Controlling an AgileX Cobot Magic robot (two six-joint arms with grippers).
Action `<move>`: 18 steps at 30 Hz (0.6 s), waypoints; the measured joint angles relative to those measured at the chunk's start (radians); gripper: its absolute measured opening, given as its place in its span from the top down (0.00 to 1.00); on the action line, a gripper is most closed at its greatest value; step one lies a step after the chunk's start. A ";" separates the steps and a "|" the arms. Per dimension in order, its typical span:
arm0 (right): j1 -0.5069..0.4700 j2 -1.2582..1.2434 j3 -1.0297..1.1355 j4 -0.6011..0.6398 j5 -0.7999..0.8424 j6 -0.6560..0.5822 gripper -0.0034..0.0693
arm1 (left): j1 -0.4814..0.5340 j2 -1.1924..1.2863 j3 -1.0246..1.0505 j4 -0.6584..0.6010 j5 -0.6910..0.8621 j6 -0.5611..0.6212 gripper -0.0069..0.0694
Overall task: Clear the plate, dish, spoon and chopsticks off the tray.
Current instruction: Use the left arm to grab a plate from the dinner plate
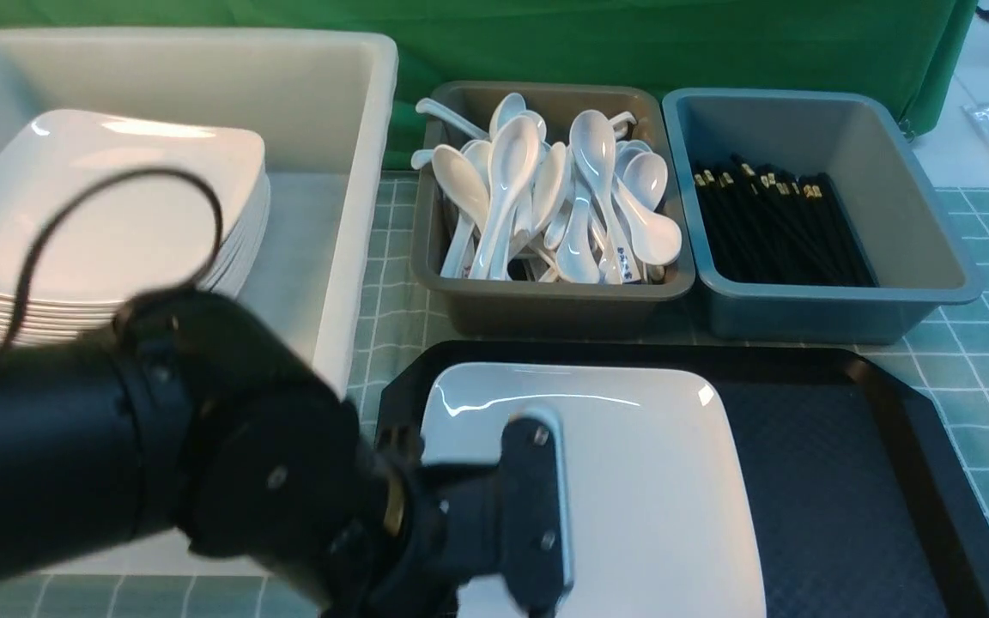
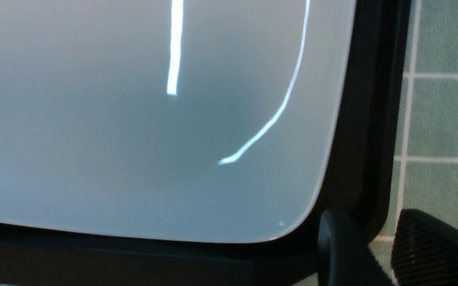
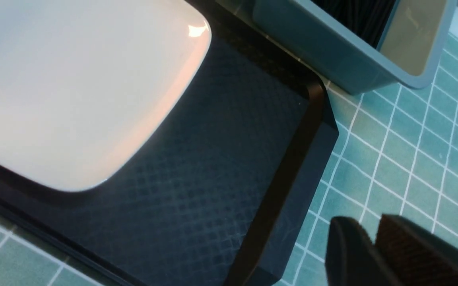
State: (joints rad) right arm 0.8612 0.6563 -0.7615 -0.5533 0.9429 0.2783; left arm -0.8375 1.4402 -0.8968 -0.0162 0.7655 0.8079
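1 lg plate (image 1: 632,481) — 1 blk tray (image 1: 812,455) — 3 tubs (image 1: 838,318)

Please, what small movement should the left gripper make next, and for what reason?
Probably the left gripper should ease toward the plate and bring its fingers astride the rim. Its fingers stand slightly apart beside the plate's rounded corner, with nothing between them, and the plate lies flat on the tray.

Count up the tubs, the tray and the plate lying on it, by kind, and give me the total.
Tubs: 3 (white tub, brown-grey tub, blue-grey tub)
Tray: 1
Plate on the tray: 1
Total: 5
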 joint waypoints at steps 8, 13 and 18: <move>0.000 0.000 0.000 0.031 -0.036 0.026 0.76 | 0.000 0.008 0.150 0.029 -0.282 0.165 0.24; 0.000 0.000 0.000 0.053 -0.036 0.028 0.76 | 0.000 0.008 0.195 0.069 -0.367 0.229 0.22; 0.000 0.000 0.000 0.059 -0.036 0.029 0.76 | 0.000 0.020 0.207 0.095 -0.373 0.238 0.25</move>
State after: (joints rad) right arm 0.8612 0.6563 -0.7615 -0.4939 0.9069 0.3070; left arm -0.8375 1.4603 -0.6898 0.0788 0.3928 1.0455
